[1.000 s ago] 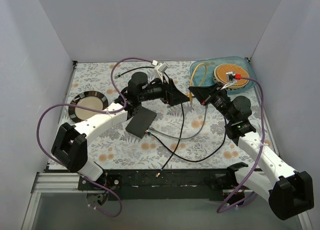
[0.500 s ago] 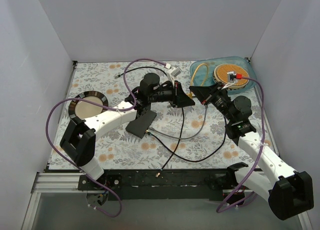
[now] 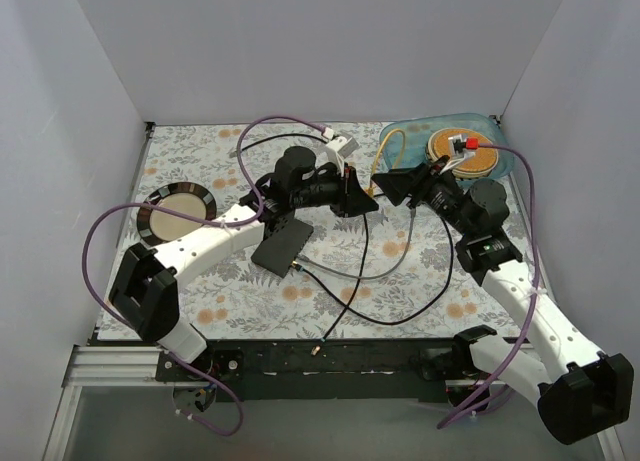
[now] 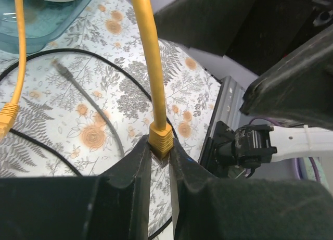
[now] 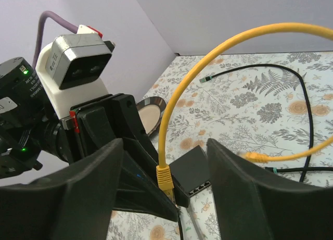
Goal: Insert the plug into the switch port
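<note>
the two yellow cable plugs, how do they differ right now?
The held yellow plug is pinched between the fingers of the left gripper, upright, its cable arching up. The loose yellow plug hangs in the air from its cable, nothing gripping it. Both carry the same yellow boot.

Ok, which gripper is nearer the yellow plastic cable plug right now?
Left. The left gripper is clamped on the yellow plastic plug. The right gripper is open and faces it from just beyond, not touching.
</note>
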